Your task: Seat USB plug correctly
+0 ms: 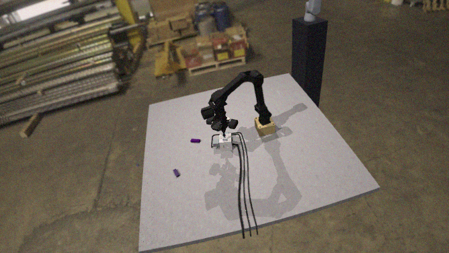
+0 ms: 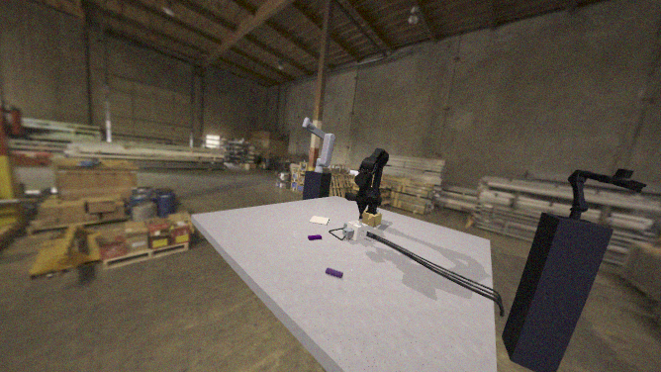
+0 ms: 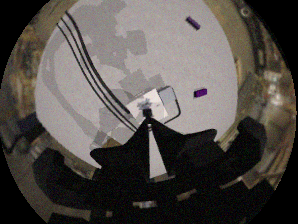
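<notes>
Top view gives no lettering I can read: the crates on the pallets behind carry red and yellow faces, but any print is a blur.

One black arm (image 1: pixel 235 85) bends over from its tan base block (image 1: pixel 269 129) and points straight down at the white power cube (image 1: pixel 224 144), which sits near the middle of the grey table (image 1: pixel 302 175). The gripper (image 1: pixel 223 130) is pinched nearly closed on the USB plug (image 3: pixel 147 113) right on top of the cube. The plug is tiny and mostly hidden by the fingers, so from the wrist view I cannot tell how deep it sits or which way round it faces.

Three black cables (image 1: pixel 245 188) run from the cube side by side to the near table edge and hang just over it. A short dark loop of cable shows at the cube's left side.

Two small purple blocks lie on the table: one (image 1: pixel 195 140) near the cube's left, another (image 1: pixel 176 173) well apart, closer to the table's left edge. From the exterior view a pale flat card (image 2: pixel 319 220) also lies behind the cube.

Two dark pedestals (image 2: pixel 554 287) stand beside the table, each carrying a camera arm; the one in the top view is cut off at the frame's upper edge.
</notes>
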`<control>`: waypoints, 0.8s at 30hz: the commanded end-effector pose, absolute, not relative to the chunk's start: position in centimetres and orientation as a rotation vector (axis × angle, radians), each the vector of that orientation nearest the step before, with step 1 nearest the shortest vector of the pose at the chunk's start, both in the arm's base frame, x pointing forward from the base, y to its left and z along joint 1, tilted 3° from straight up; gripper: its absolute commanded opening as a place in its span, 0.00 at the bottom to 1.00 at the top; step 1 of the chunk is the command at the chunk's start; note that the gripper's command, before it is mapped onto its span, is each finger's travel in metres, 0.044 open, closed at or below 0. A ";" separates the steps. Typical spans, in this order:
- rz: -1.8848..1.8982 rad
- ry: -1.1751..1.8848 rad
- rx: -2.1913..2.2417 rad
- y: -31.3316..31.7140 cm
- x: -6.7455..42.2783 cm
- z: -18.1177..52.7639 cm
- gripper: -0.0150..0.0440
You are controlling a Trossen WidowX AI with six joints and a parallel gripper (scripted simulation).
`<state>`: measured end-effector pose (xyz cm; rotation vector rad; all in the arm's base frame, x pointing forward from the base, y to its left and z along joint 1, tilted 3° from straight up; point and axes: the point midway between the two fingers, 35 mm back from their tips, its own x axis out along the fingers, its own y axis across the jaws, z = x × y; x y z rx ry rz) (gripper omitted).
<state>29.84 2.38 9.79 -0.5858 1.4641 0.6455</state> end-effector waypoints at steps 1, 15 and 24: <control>0.568 1.489 -0.507 2.4 29.8 9.8 0.25; 0.284 1.549 -0.220 2.4 29.8 9.8 0.25; 0.099 1.568 -0.035 2.4 29.8 9.8 0.25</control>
